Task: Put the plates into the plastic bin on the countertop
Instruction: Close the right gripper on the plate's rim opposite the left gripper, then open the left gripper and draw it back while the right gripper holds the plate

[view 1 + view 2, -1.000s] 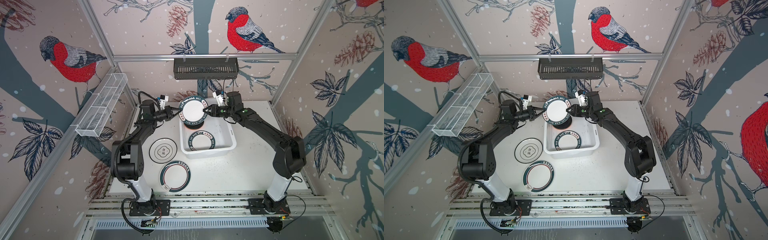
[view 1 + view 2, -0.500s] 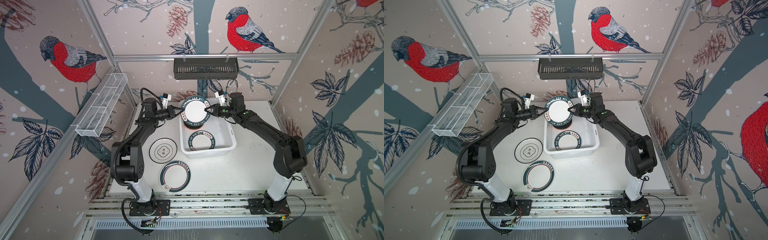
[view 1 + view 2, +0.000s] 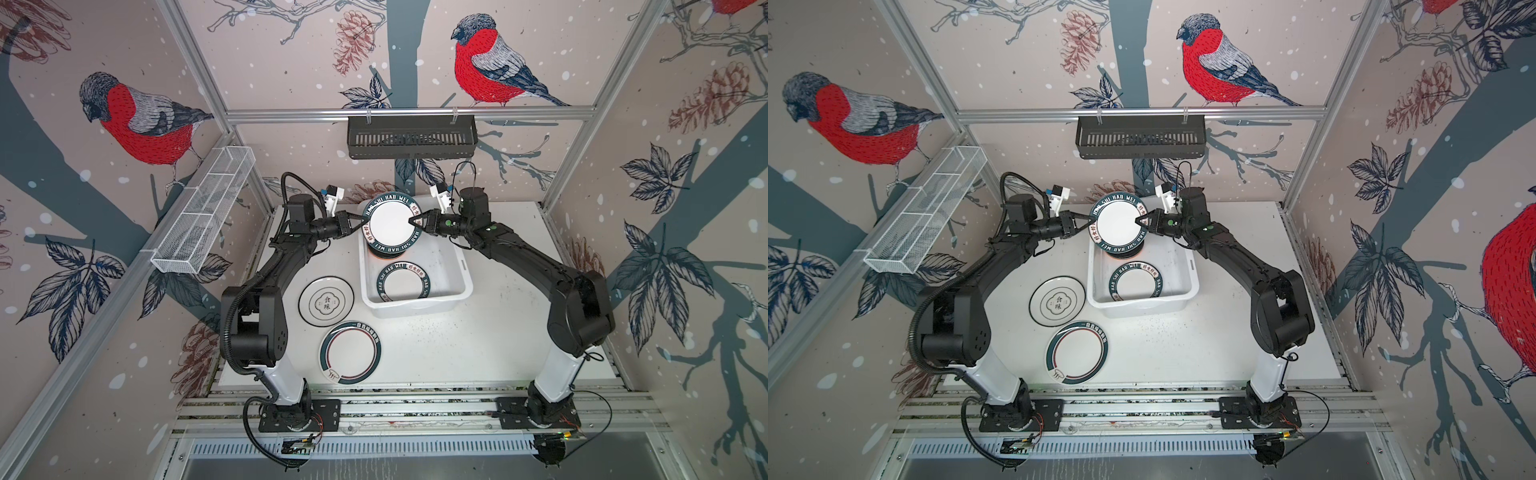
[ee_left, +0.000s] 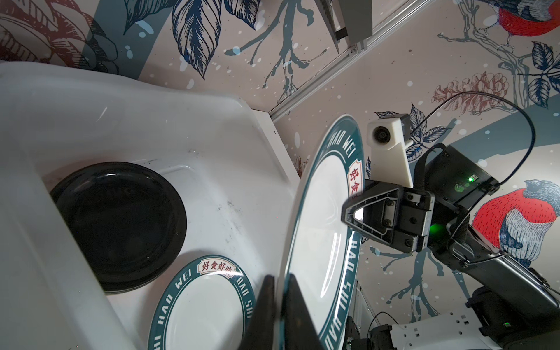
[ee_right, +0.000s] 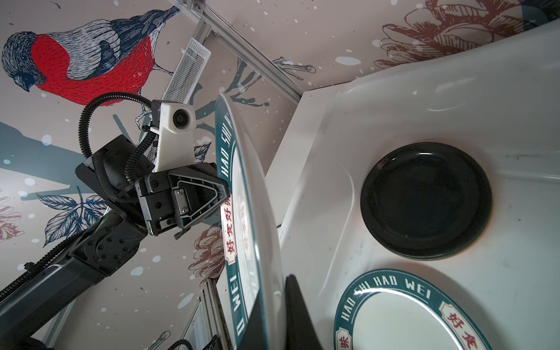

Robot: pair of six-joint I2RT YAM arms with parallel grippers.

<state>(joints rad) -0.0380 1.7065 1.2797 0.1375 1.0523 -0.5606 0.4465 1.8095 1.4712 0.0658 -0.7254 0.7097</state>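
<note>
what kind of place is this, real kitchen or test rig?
Probably a lab robot test cell, not a kitchen: aluminium frame with bird-print wall panels, left arm and right arm bolted to base rails, plastic bin staged on a white tabletop.

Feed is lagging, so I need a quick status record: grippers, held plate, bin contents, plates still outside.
held plate: green-rimmed, over bin far end
left gripper: around its rim, grip unclear
right gripper: shut on its rim
inside bin: green-rimmed plate, black plate
on countertop: black-rimmed plate, teal-ringed plate
</note>
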